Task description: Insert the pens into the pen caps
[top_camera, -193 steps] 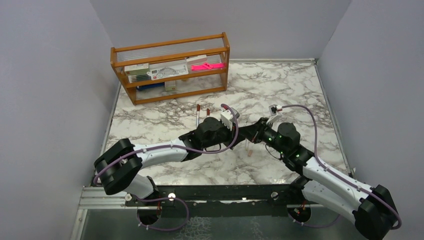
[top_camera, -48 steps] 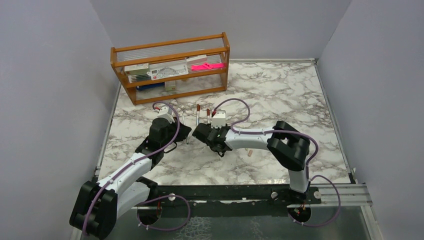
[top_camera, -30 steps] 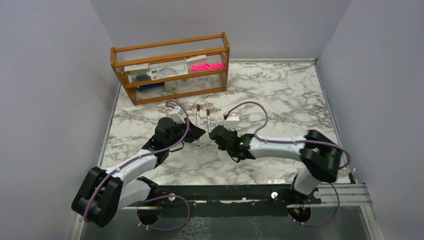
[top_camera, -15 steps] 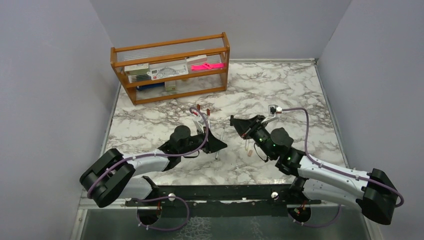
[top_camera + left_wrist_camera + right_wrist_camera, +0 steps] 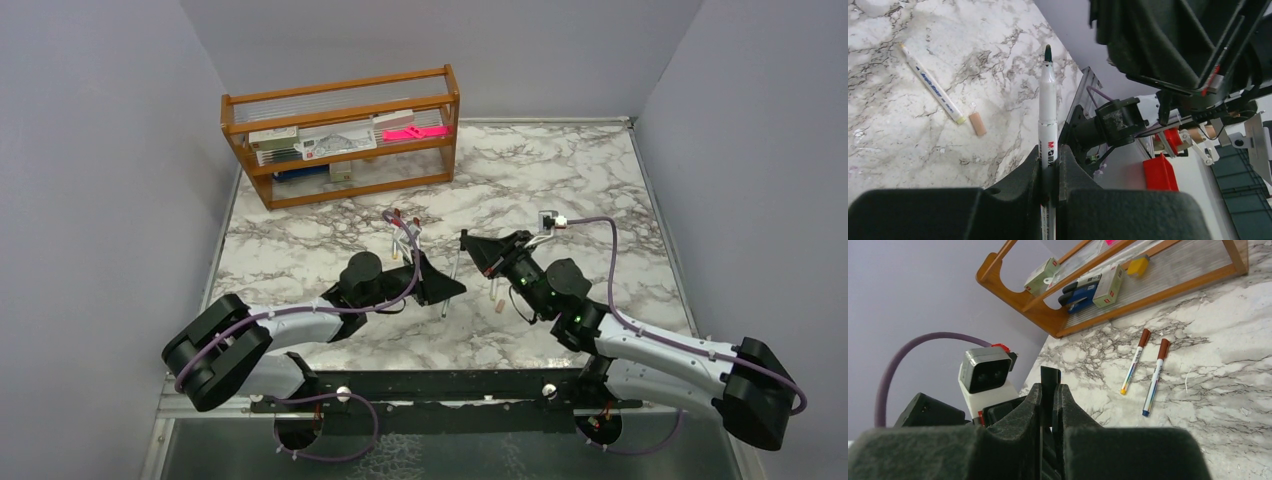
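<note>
Top view: the left gripper (image 5: pixel 445 290) and right gripper (image 5: pixel 470 243) met near the centre of the marble table (image 5: pixel 560 180), tips facing each other but apart. Left wrist view: the left gripper's fingers (image 5: pixel 1068 167) were pressed together on a white marker pen (image 5: pixel 1048 115), pinched at its lower barrel, with the uncapped dark tip pointing toward the top of the frame, clear of the right arm's black housing at upper right. Right wrist view: the right gripper's fingers (image 5: pixel 1030 400) were closed on a dark cap (image 5: pixel 1050 376), a short stub standing just above the fingertips. On the marble at the left of the left wrist view lay a loose uncapped pen (image 5: pixel 930 90), and a peach cap (image 5: pixel 978 123) lay just beside its yellow-green butt end without clearly touching it. At centre right of the right wrist view, two brown-capped pens (image 5: pixel 1154 377) lay side by side, near each other, caps toward the wooden rack (image 5: pixel 1048 320), which held boxed stationery in the upper part of the frame.
</note>
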`<state>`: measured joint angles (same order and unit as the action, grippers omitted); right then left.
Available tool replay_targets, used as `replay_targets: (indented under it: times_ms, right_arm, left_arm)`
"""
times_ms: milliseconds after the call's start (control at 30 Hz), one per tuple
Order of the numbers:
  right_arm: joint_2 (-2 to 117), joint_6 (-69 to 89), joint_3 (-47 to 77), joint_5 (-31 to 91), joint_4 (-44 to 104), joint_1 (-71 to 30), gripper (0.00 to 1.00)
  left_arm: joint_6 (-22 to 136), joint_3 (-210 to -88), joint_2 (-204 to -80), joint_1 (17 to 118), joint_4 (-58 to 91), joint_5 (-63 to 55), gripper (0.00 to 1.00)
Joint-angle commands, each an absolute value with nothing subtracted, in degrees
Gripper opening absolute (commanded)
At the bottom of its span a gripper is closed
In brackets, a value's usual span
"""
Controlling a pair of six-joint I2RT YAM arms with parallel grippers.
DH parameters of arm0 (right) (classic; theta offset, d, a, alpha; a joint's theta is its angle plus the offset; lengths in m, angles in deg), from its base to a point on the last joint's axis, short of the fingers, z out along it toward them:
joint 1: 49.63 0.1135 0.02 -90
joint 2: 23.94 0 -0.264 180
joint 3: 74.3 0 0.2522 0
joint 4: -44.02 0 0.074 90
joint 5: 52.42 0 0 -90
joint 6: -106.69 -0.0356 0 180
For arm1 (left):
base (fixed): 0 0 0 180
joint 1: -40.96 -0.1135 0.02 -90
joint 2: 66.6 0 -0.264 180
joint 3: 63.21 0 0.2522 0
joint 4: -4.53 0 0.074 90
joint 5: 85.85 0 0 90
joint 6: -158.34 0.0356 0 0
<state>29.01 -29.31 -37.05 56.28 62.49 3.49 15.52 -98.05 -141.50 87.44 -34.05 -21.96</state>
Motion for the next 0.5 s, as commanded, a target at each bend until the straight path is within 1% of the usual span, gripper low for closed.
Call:
replay_targets:
  times_ms: [0,233,467]
  right_arm:
    - [30.6,-29.5,-37.4,55.7,64.6,3.2,0.01]
    - [32.2,-29.0,-36.5,56.1,66.0,3.3,0.01]
    - [30.3,-28.7,-36.8,57.2,64.9,3.2,0.01]
  left_arm:
    - [15.5,-99.6,-140.3,88.0,-37.3,-24.6,0.00]
    - [15.5,-100.7,-139.7,89.0,-37.4,-25.4,0.00]
    - [15.4,-100.4,-139.4,89.1,-37.4,-25.1,0.00]
